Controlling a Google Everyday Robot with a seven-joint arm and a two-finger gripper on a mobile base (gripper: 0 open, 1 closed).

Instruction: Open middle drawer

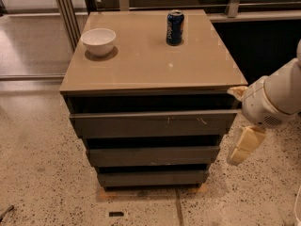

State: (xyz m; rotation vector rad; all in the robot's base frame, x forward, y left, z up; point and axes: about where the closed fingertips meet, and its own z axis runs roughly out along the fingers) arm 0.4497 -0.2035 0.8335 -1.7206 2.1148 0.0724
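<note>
The middle drawer (153, 155) is a plain dark grey-brown front, shut, between the wider scratched top front (153, 124) and the narrower bottom front (153, 178) of a low cabinet. My gripper (244, 144), beige at the end of a white arm (275, 95), hangs at the cabinet's right side. It is level with the top and middle fronts, just off their right ends. It holds nothing that I can see.
A white bowl (99, 41) and a blue soda can (175, 28) stand on the tan cabinet top (150, 65). Metal posts (66, 13) stand at the back left and a dark shelf unit (263, 41) at the back right. The floor is speckled.
</note>
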